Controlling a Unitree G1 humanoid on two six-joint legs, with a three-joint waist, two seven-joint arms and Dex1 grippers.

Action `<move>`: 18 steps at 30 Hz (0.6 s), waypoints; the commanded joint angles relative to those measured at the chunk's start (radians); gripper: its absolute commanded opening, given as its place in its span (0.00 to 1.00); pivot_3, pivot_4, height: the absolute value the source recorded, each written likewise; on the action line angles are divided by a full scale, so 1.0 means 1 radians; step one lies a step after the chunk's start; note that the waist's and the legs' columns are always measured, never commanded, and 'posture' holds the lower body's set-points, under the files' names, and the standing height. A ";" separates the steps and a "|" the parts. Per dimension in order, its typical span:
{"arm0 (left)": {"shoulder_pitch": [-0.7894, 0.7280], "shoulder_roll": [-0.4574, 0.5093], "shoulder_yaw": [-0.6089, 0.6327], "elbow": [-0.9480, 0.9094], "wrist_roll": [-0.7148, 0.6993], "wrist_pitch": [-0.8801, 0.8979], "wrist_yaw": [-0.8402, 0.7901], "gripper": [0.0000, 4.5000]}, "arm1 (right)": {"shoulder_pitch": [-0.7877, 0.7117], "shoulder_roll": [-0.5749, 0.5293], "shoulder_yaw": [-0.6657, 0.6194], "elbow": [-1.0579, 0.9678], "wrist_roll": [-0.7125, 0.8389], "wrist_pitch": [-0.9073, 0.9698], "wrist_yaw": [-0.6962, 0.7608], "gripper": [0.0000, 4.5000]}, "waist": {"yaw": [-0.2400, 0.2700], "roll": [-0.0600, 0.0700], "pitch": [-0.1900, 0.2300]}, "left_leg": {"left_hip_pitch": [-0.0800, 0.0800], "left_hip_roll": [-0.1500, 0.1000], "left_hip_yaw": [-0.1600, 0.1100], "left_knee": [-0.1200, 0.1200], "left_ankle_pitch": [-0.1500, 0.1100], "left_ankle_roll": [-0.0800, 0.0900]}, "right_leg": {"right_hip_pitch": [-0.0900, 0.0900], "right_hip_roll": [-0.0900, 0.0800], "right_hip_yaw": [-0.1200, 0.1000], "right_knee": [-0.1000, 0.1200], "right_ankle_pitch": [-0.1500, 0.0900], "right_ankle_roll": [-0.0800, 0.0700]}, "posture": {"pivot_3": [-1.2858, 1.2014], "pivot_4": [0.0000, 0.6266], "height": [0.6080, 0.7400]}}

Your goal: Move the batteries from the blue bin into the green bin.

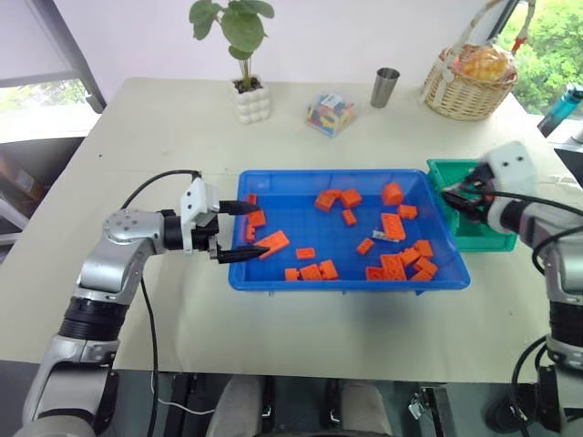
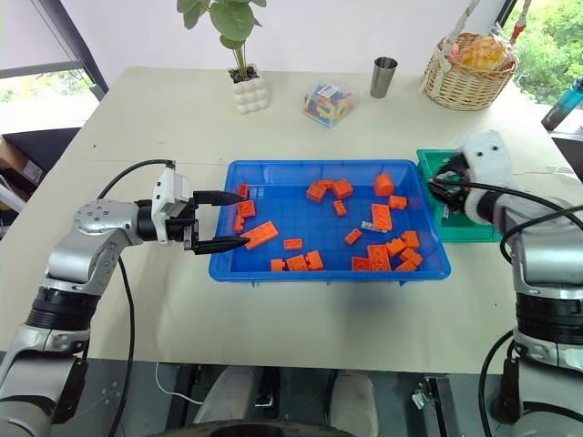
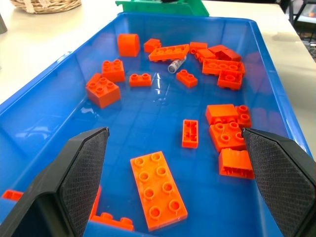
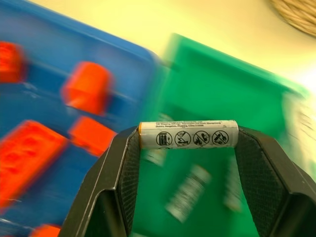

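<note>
Left gripper [image 1: 244,231]: held at the near-left rim of the blue bin [image 1: 273,278], jaws spread wide and empty, pointed across the tray over the orange bricks [image 1: 314,270].

Remaining battery [image 3: 177,64]: one silver-grey cylinder is seen lying among the bricks toward the tray's far-right part, its long axis slanted; it is placed nearer the right arm than the left.

Right gripper [image 4: 187,136]: a battery in the jaws [image 4: 188,135] is pinched end to end, its long axis spanning crosswise between the two pads.

Key relation: the held battery is carried over the green bin [image 1: 474,238], which stands just beside the blue bin's right end; the bin's open mouth lies below and ahead of the jaws, so a release over it is judged to be what the drop calls for.

Green bin contents: several pale cylinder shapes are made out on the green floor, likely batteries already delivered, though they are smeared and cannot be counted.

Hidden: much of the green bin is covered by the right wrist in the head views; whether more batteries lie under the bricks cannot be told.
</note>
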 commanded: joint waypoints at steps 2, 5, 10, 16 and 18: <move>-0.031 -0.007 -0.008 0.005 0.007 -0.025 -0.009 1.00 | -0.004 -0.006 -0.050 -0.030 0.004 0.013 -0.049 0.94 | -0.001 0.000 0.000 | 0.000 0.000 0.000 0.000 0.000 0.000 | 0.000 0.000 0.000 0.000 0.000 0.000 | 0.52 0.24 0.53; -0.042 -0.013 -0.010 0.010 0.003 -0.022 -0.005 1.00 | -0.023 -0.007 -0.043 -0.034 0.006 -0.019 -0.064 0.99 | -0.001 0.000 0.000 | 0.000 0.000 0.000 0.000 0.000 0.000 | -0.001 0.000 0.000 0.000 0.000 0.000 | 0.52 0.24 0.53; -0.036 -0.014 -0.009 0.004 0.001 -0.022 -0.003 1.00 | -0.072 0.028 -0.021 -0.168 0.176 -0.034 0.072 0.99 | -0.004 0.000 0.000 | 0.000 0.001 0.001 0.000 0.000 0.000 | -0.001 0.001 0.000 0.000 0.000 0.000 | 0.52 0.24 0.53; -0.026 -0.017 -0.009 -0.010 0.001 -0.020 0.006 1.00 | 0.000 -0.010 0.113 -0.224 0.231 0.067 0.135 0.99 | 0.003 -0.001 0.000 | 0.000 0.000 -0.001 0.001 -0.001 0.001 | 0.001 0.000 0.000 0.000 0.000 0.000 | 0.52 0.24 0.53; -0.022 -0.018 -0.007 -0.018 0.000 -0.018 0.011 1.00 | -0.011 0.015 0.137 -0.204 0.195 0.087 0.063 0.99 | 0.002 -0.001 0.000 | 0.000 -0.001 -0.001 0.001 -0.001 0.001 | 0.001 0.000 0.000 0.000 0.000 0.000 | 0.52 0.24 0.53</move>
